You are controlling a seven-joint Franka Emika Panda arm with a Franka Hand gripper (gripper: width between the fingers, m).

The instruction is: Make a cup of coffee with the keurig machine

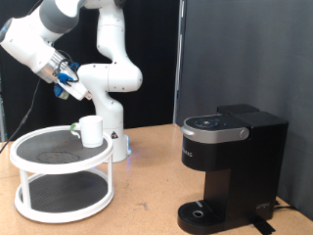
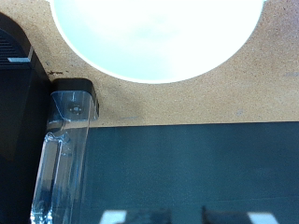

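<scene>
One small cup [image 1: 90,130] on the left stand: light, rigid, slick; grab its rim. Claw [image 1: 65,78] hangs above, can't tell its spread.

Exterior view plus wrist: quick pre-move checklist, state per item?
1. Cup upright on the top tier of the white round shelf: ok.
2. Gripper clear of the cup, raised above the shelf toward the exterior view's left: ok.
3. Gripper empty: ok, nothing between its fingers.
4. Keurig machine lid down: ok.
5. Drip base free for a cup: ok, nothing stands on it.
6. Pod loaded: cannot tell.
</scene>
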